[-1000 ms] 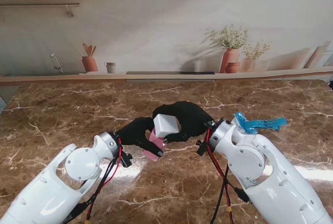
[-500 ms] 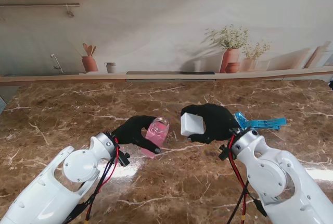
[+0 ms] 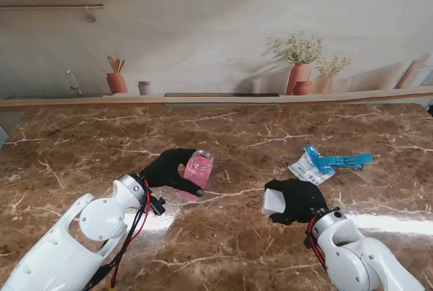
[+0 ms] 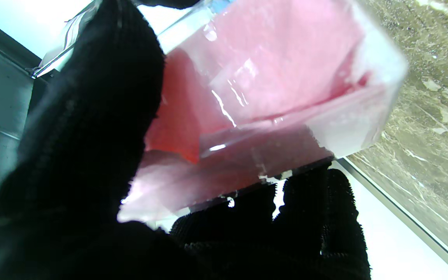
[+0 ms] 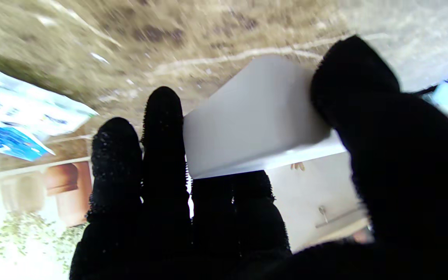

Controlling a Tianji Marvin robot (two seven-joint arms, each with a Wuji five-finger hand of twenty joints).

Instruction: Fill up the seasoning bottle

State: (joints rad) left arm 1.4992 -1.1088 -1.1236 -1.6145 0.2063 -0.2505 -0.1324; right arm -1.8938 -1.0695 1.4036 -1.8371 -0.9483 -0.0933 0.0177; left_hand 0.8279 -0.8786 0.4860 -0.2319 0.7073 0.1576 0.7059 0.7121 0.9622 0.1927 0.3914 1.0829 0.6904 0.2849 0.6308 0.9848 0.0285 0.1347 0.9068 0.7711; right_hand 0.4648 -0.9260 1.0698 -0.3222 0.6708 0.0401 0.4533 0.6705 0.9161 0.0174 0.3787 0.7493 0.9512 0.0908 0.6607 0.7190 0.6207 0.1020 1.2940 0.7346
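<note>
- Brown marbled worktop (image 3: 88, 142) ran to a wall with painted shelves and potted plants.
- Left hand (image 3: 166, 169) was closed round the seasoning bottle (image 3: 195, 172), pink, mouth open, held tilted near the worktop's middle; whether its base touched the surface, unclear.
- Right hand (image 3: 298, 199) was clamped on the white lid (image 3: 274, 201), nearer to me and well apart from the bottle.
- Blue-and-white refill packet (image 3: 325, 164) lay farther right, untouched.
- Risk: tilted open bottle could spill if the grip slackened; packet needs a free hand, and both were occupied.
- Right wrist view was blurred; packet print unreadable; bottle's fill level hard to judge.
</note>
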